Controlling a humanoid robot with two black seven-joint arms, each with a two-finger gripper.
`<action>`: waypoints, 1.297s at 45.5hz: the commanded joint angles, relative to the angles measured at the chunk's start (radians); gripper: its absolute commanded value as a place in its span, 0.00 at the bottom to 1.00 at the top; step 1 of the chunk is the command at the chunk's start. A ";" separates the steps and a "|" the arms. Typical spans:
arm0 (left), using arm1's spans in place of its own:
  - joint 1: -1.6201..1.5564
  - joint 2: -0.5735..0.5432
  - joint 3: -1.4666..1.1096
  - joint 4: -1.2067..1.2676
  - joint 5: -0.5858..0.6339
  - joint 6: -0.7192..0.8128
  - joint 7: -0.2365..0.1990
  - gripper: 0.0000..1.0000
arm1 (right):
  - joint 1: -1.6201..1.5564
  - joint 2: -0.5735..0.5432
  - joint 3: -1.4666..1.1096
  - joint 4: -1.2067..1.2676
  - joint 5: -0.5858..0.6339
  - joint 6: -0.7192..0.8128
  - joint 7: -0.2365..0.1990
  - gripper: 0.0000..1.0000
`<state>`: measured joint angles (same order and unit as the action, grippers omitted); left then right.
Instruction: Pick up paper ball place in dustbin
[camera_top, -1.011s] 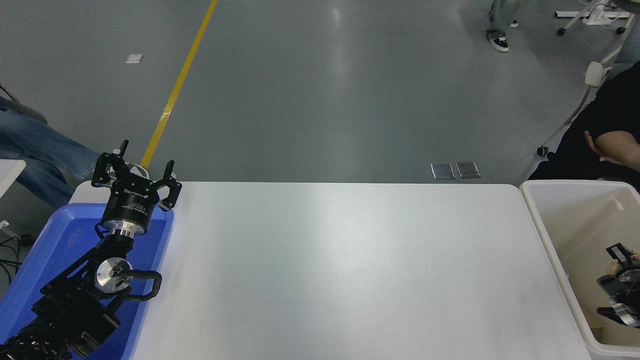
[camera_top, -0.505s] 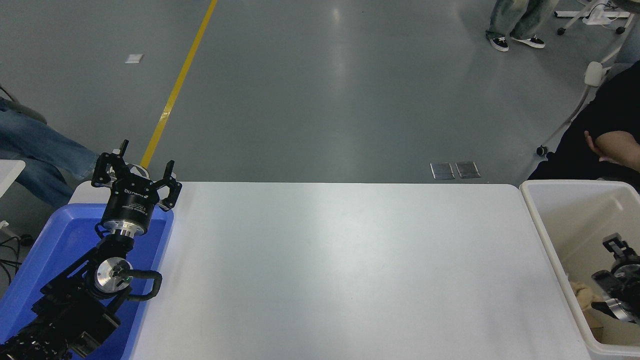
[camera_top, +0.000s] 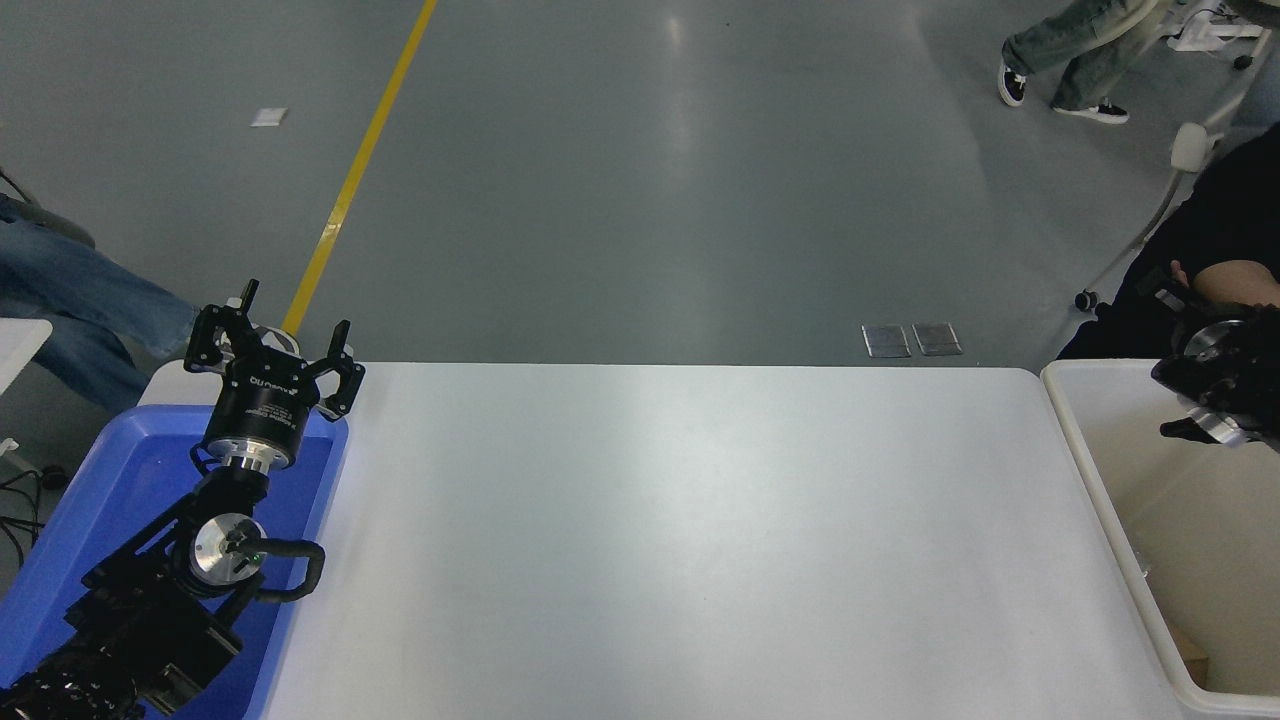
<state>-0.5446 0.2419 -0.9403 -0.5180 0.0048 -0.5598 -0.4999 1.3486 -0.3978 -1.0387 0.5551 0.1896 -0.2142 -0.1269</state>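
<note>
The dustbin (camera_top: 1100, 367) is a large off-white tub at the table's right end, cut off by the picture's right edge. My right gripper (camera_top: 1205, 378) hangs over the bin's far part at the right edge, dark against a person's black clothes. I cannot tell whether it is open or shut. No paper ball shows on the table or in the visible part of the bin. My left gripper (camera_top: 276, 332) is parked at the lower left over a blue tray, open and empty.
The blue tray (camera_top: 70, 500) sits at the table's left end under my left arm. A small tan scrap (camera_top: 1195, 665) lies low in the bin's near corner. A person in black (camera_top: 1235, 235) sits just beyond the bin. Jeans-clad legs (camera_top: 70, 300) are at the far left.
My right gripper has risen from deep inside the dustbin to its far rim. The tan wad seen beside it in the bin half a second ago no longer shows. The left arm is still.
</note>
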 joint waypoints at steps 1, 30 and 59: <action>0.000 0.000 0.000 0.001 0.000 0.000 0.000 0.98 | 0.290 0.039 -0.092 0.204 -0.018 0.162 -0.005 1.00; 0.000 0.000 0.000 0.001 0.000 0.000 0.000 0.98 | 0.664 0.046 -0.170 0.597 -0.082 0.665 -0.007 1.00; 0.000 0.000 -0.002 0.001 0.000 0.001 -0.002 0.98 | 0.957 0.086 -0.138 0.908 -0.131 1.000 -0.008 1.00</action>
<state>-0.5442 0.2424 -0.9412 -0.5170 0.0045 -0.5598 -0.5016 2.2261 -0.3391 -1.1961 1.3842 0.0661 0.7096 -0.1349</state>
